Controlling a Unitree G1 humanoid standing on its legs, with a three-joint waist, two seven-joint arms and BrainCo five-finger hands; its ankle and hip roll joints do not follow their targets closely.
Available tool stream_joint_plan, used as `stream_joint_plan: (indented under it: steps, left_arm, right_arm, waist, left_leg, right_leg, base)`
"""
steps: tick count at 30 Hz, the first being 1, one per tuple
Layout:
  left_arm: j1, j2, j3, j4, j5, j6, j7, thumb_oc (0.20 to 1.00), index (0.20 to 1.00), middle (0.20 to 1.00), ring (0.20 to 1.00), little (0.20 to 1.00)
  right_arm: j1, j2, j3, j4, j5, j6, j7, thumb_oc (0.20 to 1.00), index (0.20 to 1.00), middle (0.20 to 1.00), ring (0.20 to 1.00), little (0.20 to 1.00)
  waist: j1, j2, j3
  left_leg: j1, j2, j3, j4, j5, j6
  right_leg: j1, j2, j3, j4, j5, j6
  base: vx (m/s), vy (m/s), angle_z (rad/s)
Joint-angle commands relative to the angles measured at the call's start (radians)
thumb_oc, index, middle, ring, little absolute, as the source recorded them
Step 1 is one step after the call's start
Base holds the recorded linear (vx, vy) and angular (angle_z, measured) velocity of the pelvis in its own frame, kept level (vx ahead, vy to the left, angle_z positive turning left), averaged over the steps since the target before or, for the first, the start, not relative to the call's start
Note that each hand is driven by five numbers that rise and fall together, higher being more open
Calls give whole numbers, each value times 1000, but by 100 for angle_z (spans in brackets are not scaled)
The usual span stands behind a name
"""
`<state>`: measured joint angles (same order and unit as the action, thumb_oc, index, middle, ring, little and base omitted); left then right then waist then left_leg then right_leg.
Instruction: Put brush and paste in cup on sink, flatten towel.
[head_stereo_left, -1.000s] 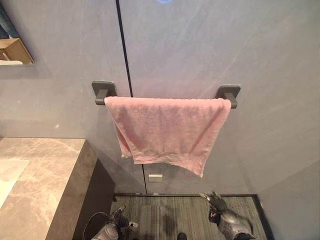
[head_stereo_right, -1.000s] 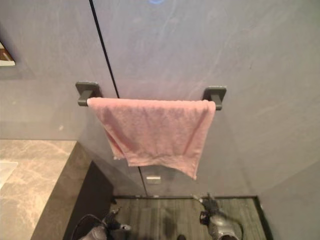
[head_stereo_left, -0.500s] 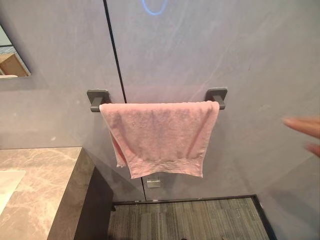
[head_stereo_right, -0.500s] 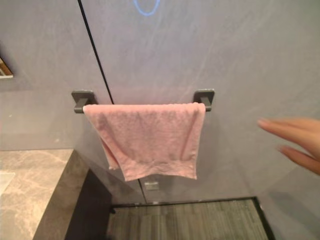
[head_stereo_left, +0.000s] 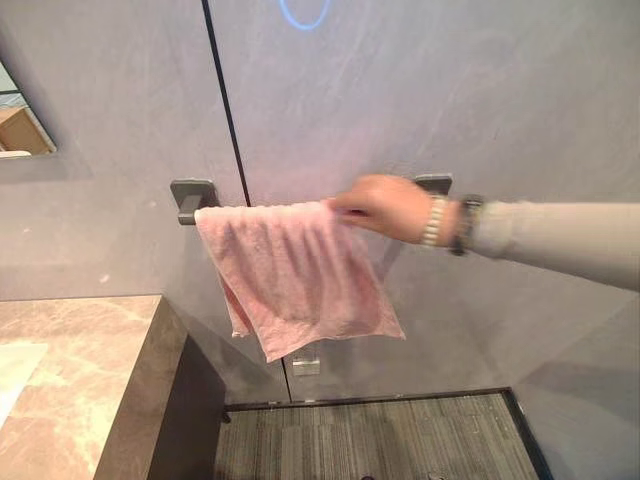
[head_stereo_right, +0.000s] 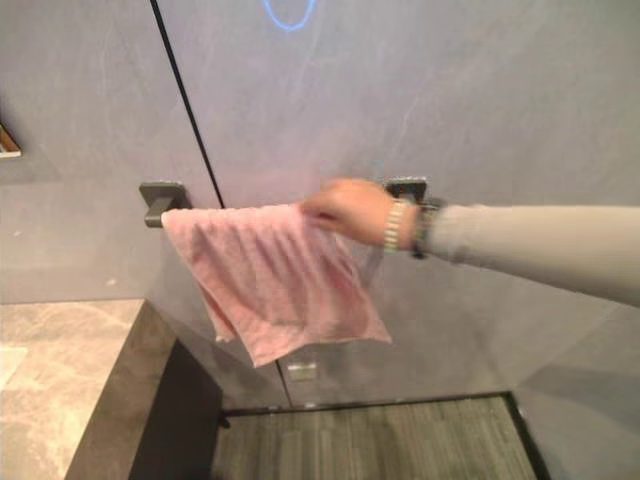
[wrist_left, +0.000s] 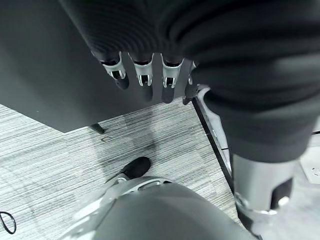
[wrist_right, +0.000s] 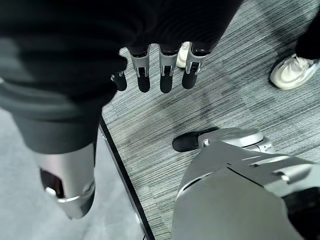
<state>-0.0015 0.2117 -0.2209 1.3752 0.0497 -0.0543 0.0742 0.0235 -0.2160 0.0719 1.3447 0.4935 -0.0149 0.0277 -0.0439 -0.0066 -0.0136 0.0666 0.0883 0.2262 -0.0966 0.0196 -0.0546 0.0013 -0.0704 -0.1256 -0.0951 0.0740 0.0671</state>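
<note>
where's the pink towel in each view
Left eye view: pink towel hangs bunched from the rail at centre, a person's hand gripping its top edge.
Right eye view: same towel, slightly further left.
Wrist views: floor, no towel.
Shared landmark: dark rail bracket.

A dark wall rail (head_stereo_left: 192, 195) carries the bunched pink towel (head_stereo_left: 295, 270).

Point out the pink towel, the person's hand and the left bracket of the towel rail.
pink towel (head_stereo_left: 295, 270): left eye view, middle of the hanging cloth.
person's hand (head_stereo_left: 385, 205): left eye view, back of the hand gripping the towel's top edge.
left bracket (head_stereo_left: 191, 193): left eye view, dark wall mount of the towel rail.
</note>
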Motion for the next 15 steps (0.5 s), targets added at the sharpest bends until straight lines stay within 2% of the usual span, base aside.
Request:
stream_joint_plan:
  steps: [1,8,11,15]
  left_arm:
    - [-63,23,0,60,17,-19,7,1000,1000,1000,1000,1000]
    - [-68,56,-16,41,41,-48,31,1000,1000,1000,1000,1000]
    - [-75,76,-65,-23,82,-75,50,1000,1000,1000,1000,1000]
    - [-50,143,-144,-231,135,-117,45,1000,1000,1000,1000,1000]
  right_arm:
    - [-61,33,-2,45,-17,-15,0,1000,1000,1000,1000,1000]
    - [-54,30,-10,-9,38,-44,-25,1000,1000,1000,1000,1000]
    - [-56,16,-8,-70,75,-67,-39,1000,1000,1000,1000,1000]
    - [-49,-31,-10,-198,110,-99,-45,1000,1000,1000,1000,1000]
  waist:
    - [-18,-33,29]
    - [-18,-40,26]
    - [-20,-38,32]
    - [-15,-27,50]
  left_leg:
    - [-8,3,-18,9,-7,-33]
    - [-7,7,-24,9,-5,-38]
    - [-11,8,-28,9,-4,-40]
    - [-24,8,-39,9,3,-43]
  right_leg:
    - [44,-100,-30,8,-9,97]
    - [54,-97,-38,8,-15,95]
    - [55,-97,-42,8,-15,96]
    - [52,-97,-56,8,-12,98]
  base:
    - [0,0,0]
    - [0,0,0]
    - [-20,-16,4]
    - [-36,-7,10]
